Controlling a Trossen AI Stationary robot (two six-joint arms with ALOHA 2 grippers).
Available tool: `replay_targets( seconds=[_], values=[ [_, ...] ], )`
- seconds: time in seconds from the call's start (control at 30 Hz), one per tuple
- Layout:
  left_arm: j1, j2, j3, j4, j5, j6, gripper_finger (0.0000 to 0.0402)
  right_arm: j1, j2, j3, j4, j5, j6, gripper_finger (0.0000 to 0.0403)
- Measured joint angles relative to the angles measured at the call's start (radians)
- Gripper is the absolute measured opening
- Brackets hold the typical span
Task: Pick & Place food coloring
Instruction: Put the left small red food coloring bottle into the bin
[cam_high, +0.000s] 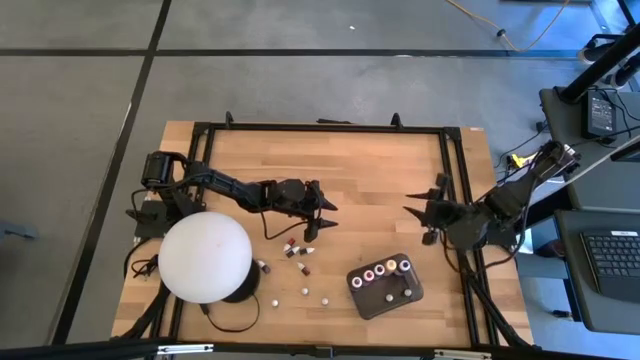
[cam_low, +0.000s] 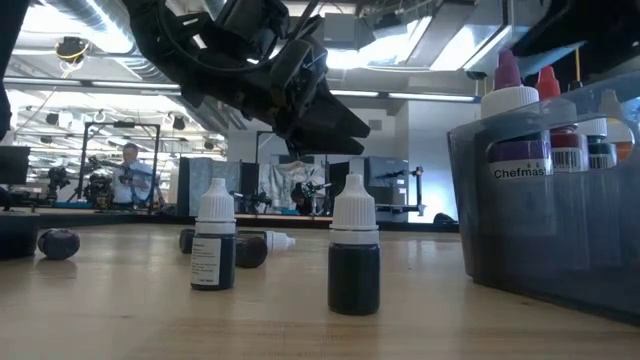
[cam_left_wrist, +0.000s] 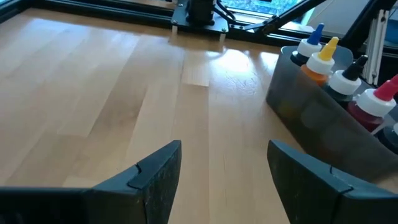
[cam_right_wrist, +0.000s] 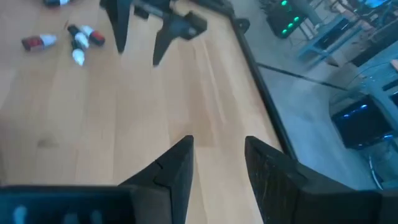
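Hovering my left claw (cam_high: 322, 222), spread and empty, over bare table, I should centre a bottle before closing.

The table (cam_high: 380, 190) is made of pale, smooth wood planks with a satin sheen. The tray (cam_low: 560, 215) is formed of translucent grey plastic. The food coloring (cam_low: 354, 258) is held in glossy plastic bottles with matt white caps. The dome (cam_high: 205, 257) appears smooth and matt white.
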Motion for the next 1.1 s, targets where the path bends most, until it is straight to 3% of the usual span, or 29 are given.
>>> replay_targets(
  seconds=[0.23, 0.37, 0.7, 1.0, 1.1],
  values=[
    [0.000, 0.000, 0.000, -0.030, 0.000, -0.048, 0.0233, -0.007, -0.099, -0.155, 0.103, -0.021, 0.105, 0.0147],
    [0.000, 0.000, 0.000, -0.092, 0.001, -0.097, 0.0233, -0.007, -0.125, -0.224, 0.213, -0.023, 0.074, 0.0147],
    [-0.021, 0.000, 0.000, -0.351, 0.097, -0.127, 0.0233, -0.007, -0.127, -0.245, 0.274, -0.022, 0.043, 0.0147],
    [-0.067, 0.000, 0.000, -0.554, -0.008, -0.182, 0.0233, -0.007, -0.127, -0.245, 0.273, -0.022, 0.047, 0.0147],
    [-0.088, -0.009, 0.016, -0.629, -0.088, -0.202, 0.0233, -0.007, -0.127, -0.245, 0.272, -0.021, 0.047, 0.0147]
  ],
)
